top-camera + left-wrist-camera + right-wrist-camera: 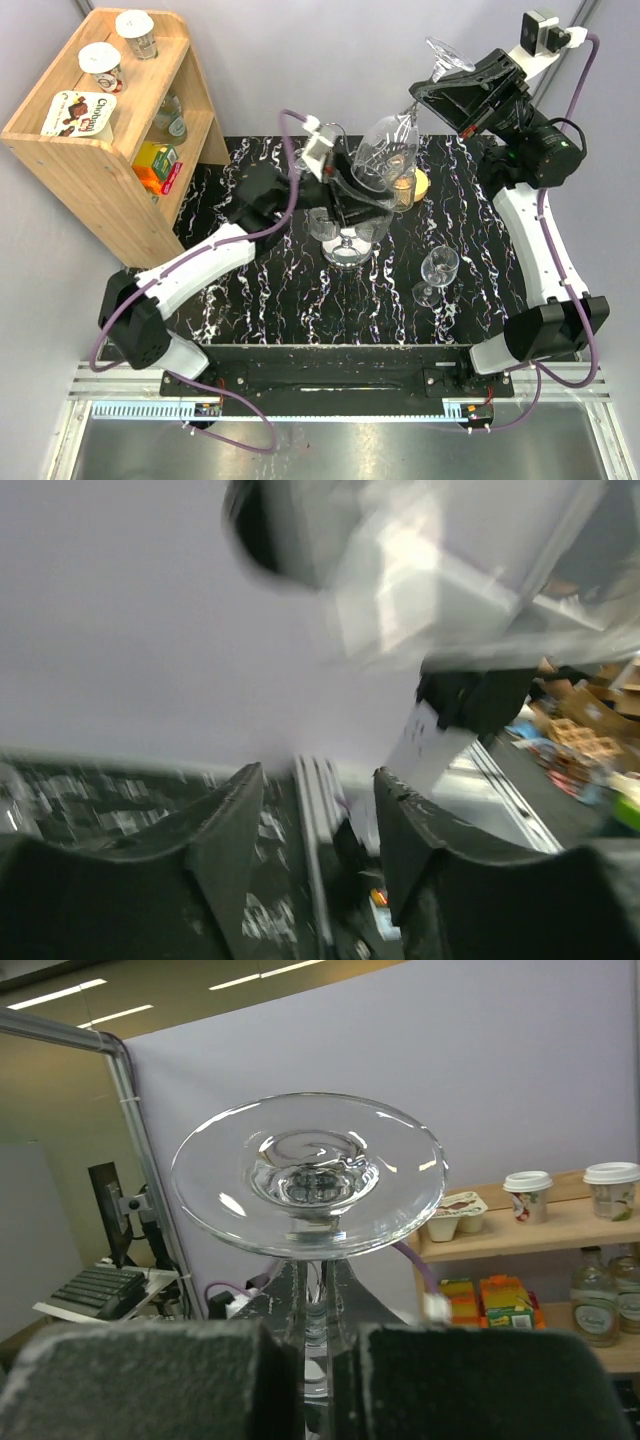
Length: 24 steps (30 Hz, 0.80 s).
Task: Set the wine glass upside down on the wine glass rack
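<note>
In the right wrist view alone, the right end effector point(320, 1370) clamps the wine glass point(308, 1175) by its stem. The left end effector point(318, 830), blurred, stands parted and empty. From above, the bowl sits mid-frame, just above the wine glass rack point(347, 248). The bench point(250, 300) is bare at lower left.

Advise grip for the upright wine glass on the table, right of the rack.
Likely the thin stem of the standing wine glass, between bowl and foot, approached level from its right: it stands upright, with the rack on its left.
</note>
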### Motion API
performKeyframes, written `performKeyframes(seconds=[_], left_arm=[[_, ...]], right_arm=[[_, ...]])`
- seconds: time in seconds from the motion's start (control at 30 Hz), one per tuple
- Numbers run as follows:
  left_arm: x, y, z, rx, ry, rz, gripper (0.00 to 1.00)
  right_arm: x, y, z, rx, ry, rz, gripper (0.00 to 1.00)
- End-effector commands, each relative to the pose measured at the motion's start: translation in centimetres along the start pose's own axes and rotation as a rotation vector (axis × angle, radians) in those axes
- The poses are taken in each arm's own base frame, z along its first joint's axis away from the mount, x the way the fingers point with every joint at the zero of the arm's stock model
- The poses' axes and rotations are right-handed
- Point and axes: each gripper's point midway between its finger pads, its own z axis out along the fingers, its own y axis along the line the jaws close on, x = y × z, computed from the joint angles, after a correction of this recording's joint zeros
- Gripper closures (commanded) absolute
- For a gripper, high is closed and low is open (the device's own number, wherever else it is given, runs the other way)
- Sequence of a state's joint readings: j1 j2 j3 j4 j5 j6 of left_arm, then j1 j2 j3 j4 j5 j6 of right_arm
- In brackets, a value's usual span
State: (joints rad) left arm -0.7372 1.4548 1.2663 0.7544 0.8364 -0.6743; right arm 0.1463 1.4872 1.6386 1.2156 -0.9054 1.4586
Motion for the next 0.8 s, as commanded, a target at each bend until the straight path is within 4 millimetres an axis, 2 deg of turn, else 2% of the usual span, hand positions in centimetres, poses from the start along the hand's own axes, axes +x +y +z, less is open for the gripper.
performKeyframes(seconds=[0.0,0.2,0.4,0.57,0.77], left_arm=[[7.9,2.1,-1.8,-0.033,0.239,-0.248,0.44],[6.6,1.9,-2.2,-0.027,0.217,-0.229,0.41],[3.4,1.5,-2.6,-0.019,0.180,-0.177,0.42],[1.7,0.6,-2.2,0.004,0.186,-0.151,0.42],[-1.5,-0.5,-2.2,0.009,0.194,-0.067,0.41]], right_arm=[[-2.1,6.5,1.9,-0.086,-0.005,-0.023,1.00],[-1.7,6.1,2.0,-0.059,0.035,-0.050,1.00],[-1.9,5.9,2.1,-0.031,0.054,-0.059,1.00],[-1.7,5.5,2.0,-0.005,0.079,-0.077,1.00],[-1.3,5.3,2.2,0.032,0.144,-0.118,1.00]])
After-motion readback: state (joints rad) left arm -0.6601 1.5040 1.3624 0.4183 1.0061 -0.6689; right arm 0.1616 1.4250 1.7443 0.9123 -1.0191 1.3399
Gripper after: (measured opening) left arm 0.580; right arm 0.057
